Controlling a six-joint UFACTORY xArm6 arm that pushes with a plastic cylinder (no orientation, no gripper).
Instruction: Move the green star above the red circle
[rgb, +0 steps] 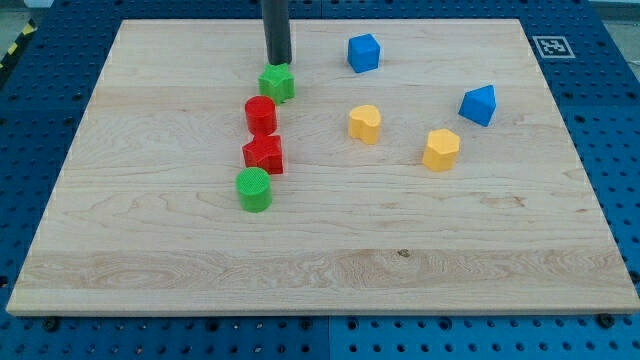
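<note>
The green star (277, 83) sits near the board's top, left of centre. The red circle (261, 114) lies just below it and slightly to the view's left, almost touching. My tip (279, 62) stands right at the green star's upper edge, touching or nearly touching it. The dark rod rises from there out of the view's top.
A red star (264, 154) and a green circle (254, 189) continue the column below the red circle. A blue cube (363, 52), a blue block (479, 104), a yellow block (365, 123) and a yellow hexagon (440, 149) lie to the right on the wooden board (320, 260).
</note>
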